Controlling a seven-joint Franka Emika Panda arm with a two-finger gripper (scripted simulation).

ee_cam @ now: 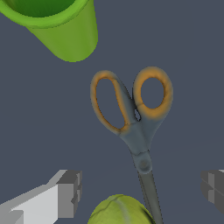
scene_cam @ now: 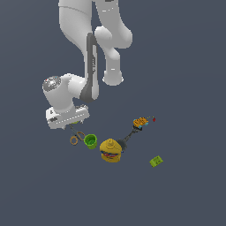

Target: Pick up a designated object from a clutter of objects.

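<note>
While your arm is already low over the clutter in the exterior view, nothing has been lifted yet: the gripper (scene_cam: pixel 73 125) hangs right above the scissors (scene_cam: pixel 76 137), whose tan-orange rings lie on the counter (scene_cam: pixel 185 194) just beside the green cup (scene_cam: pixel 90 141), on the exterior view's left of it. The yellow mustard bottle (scene_cam: pixel 110 150), the dark utensil, the orange toy at its end and the green block (scene_cam: pixel 156 161) sit further toward the exterior view's right, clear of your approach. From the wrist view, you can see the jaws spread wide, one finger (ee_cam: pixel 70 192) on each side of the scissors' blades (ee_cam: pixel 151 192), neither touching them. The scissors (ee_cam: pixel 133 109) lie flat, rings toward the green cup (ee_cam: pixel 65 30), and the yellow-green ball (ee_cam: pixel 120 212) sits touching or nearly touching the blades. So the approach and alignment look done; you still have the final descent, the close and the lift ahead, and the ball crowds that pinch.
</note>
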